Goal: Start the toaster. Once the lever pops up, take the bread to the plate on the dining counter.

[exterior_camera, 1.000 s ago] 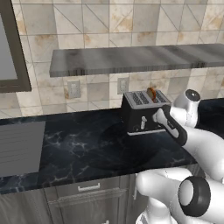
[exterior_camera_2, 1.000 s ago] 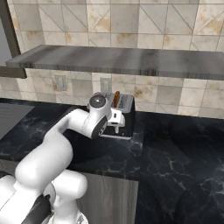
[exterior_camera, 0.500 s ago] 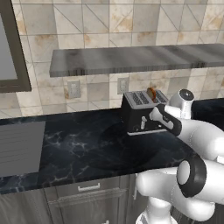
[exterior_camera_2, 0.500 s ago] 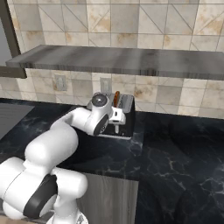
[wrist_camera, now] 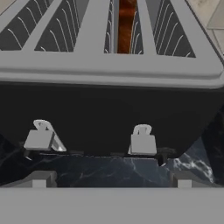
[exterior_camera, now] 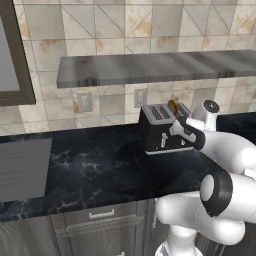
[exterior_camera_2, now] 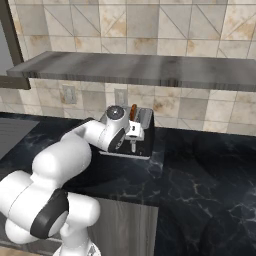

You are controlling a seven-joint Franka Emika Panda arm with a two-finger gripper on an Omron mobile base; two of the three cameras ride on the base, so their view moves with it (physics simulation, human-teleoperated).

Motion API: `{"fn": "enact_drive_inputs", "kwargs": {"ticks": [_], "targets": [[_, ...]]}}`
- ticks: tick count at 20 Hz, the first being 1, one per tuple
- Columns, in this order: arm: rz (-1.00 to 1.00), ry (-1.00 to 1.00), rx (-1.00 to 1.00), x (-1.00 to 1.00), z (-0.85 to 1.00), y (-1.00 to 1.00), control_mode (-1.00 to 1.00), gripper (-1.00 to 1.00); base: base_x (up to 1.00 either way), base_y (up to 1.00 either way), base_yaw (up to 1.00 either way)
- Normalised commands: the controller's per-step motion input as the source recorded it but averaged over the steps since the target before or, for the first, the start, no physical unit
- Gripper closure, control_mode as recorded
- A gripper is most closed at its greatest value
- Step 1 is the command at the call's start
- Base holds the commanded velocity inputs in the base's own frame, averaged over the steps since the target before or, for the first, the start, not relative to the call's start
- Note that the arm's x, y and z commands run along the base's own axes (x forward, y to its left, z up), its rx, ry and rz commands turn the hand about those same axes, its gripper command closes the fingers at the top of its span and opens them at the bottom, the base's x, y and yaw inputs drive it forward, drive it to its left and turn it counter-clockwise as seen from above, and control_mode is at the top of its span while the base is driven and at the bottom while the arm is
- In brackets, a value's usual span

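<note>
The black toaster [exterior_camera: 159,131] with its silver slotted top stands on the wall countertop against the tiles. The tan-brown bread [exterior_camera: 173,106] stands upright in its third slot from the left, also seen as the bread [exterior_camera_2: 133,111] and the bread [wrist_camera: 127,24]. My gripper [wrist_camera: 110,179] is open, level with the toaster's [wrist_camera: 109,109] front face and just short of it. Two pale levers sit low on that face, the left lever [wrist_camera: 39,138] and the right lever [wrist_camera: 142,142]. The hand [exterior_camera: 184,132] covers the toaster's right front corner. The plate and the dining counter are out of view.
A long grey shelf [exterior_camera: 150,67] hangs on the wall above the toaster. The black marble countertop [exterior_camera: 100,170] runs left to a grey ribbed panel [exterior_camera: 20,170]. Two wall outlets [exterior_camera: 84,101] sit behind. Drawers [exterior_camera: 102,215] are below the counter edge.
The hand has shifted only slightly in front of the toaster. The jaws stayed wide apart. Toaster and bread have not moved.
</note>
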Motion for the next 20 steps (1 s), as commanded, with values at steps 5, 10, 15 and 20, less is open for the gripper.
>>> {"fn": "enact_drive_inputs", "kwargs": {"ticks": [5, 10, 15, 20], "targets": [[0.0, 0.0, 0.0, 0.0, 0.0, 0.0, -1.0, -1.0, 0.0, 0.0, 0.0], [0.0, 0.0, 0.0, 0.13, -0.04, 0.0, -1.0, -1.0, 0.0, 0.0, 0.0], [0.0, 0.0, 0.0, 0.2, 0.0, 0.0, -1.0, -1.0, 0.0, 0.0, 0.0], [0.0, 0.0, 0.0, 0.07, 0.0, 0.0, -1.0, -1.0, 0.0, 0.0, 0.0]]}}
